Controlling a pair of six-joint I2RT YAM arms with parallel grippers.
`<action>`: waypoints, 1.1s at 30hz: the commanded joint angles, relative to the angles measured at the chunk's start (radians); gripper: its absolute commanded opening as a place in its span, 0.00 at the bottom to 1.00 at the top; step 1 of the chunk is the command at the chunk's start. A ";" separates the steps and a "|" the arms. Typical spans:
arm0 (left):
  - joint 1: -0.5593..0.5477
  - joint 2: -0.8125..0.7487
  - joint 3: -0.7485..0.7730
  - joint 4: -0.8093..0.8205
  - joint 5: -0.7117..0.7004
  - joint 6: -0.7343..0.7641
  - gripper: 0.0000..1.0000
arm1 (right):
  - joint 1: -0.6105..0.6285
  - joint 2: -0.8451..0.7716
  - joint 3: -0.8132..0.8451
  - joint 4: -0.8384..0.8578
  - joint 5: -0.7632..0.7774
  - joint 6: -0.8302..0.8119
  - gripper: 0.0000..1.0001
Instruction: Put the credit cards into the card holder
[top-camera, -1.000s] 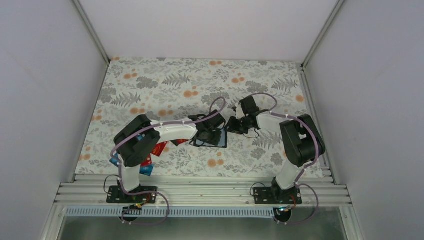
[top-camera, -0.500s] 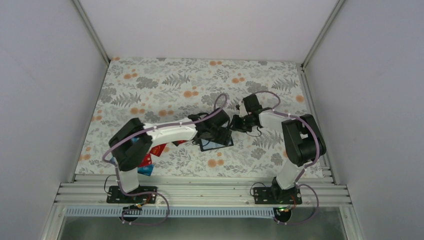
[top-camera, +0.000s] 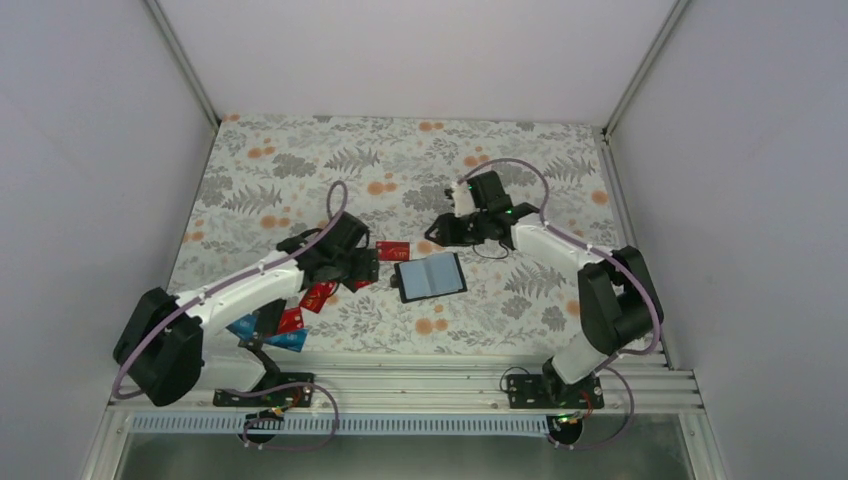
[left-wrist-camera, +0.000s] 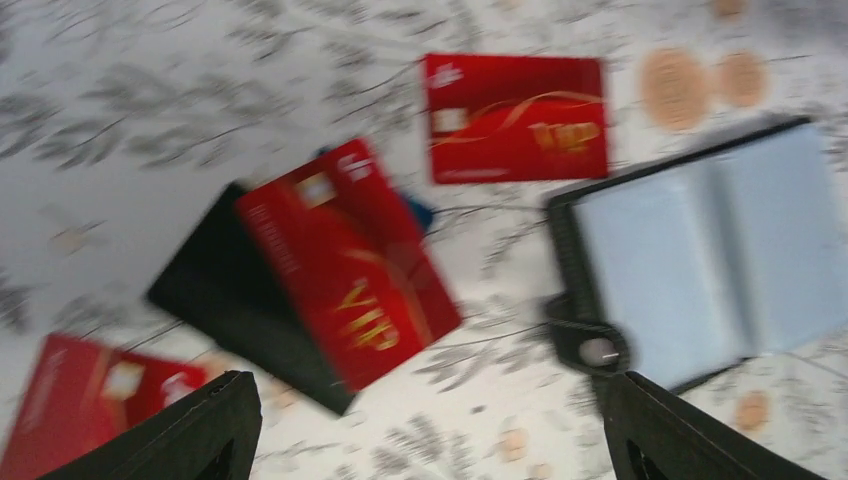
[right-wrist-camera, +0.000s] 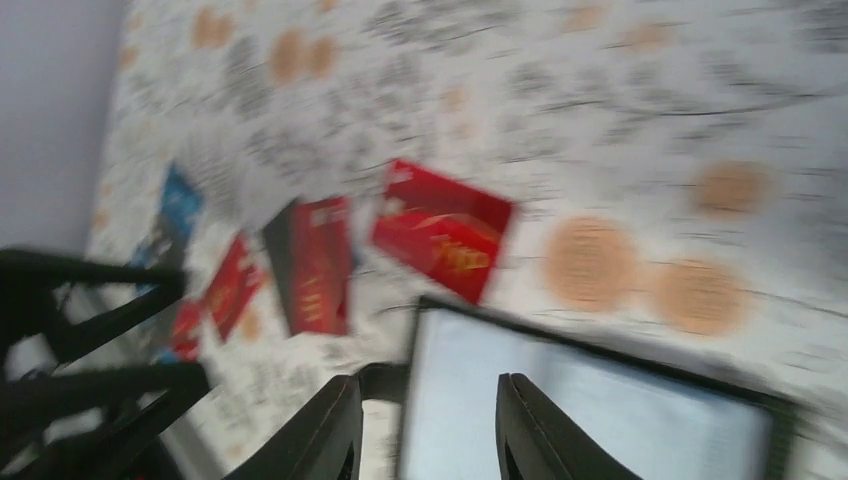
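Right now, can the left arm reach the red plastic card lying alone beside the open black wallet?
Probably yes. The left gripper hangs open close to that red plastic card, nothing lies on it, and the right gripper is off on the far side of the open black wallet.

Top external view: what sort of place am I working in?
Probably a lab robot test booth, not a home or shop: plain pale walls box in a floral-covered table, and the left arm and right arm are bolted to an aluminium rail at its near edge.
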 joint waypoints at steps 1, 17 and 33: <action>0.083 -0.089 -0.085 -0.044 -0.020 -0.012 0.86 | 0.121 0.044 0.060 0.077 -0.154 0.001 0.37; 0.203 -0.217 -0.313 0.067 0.100 -0.146 0.79 | 0.276 0.602 0.566 0.000 -0.253 -0.064 0.40; 0.200 -0.238 -0.366 0.082 0.167 -0.143 0.77 | 0.314 0.643 0.418 -0.035 -0.213 -0.151 0.39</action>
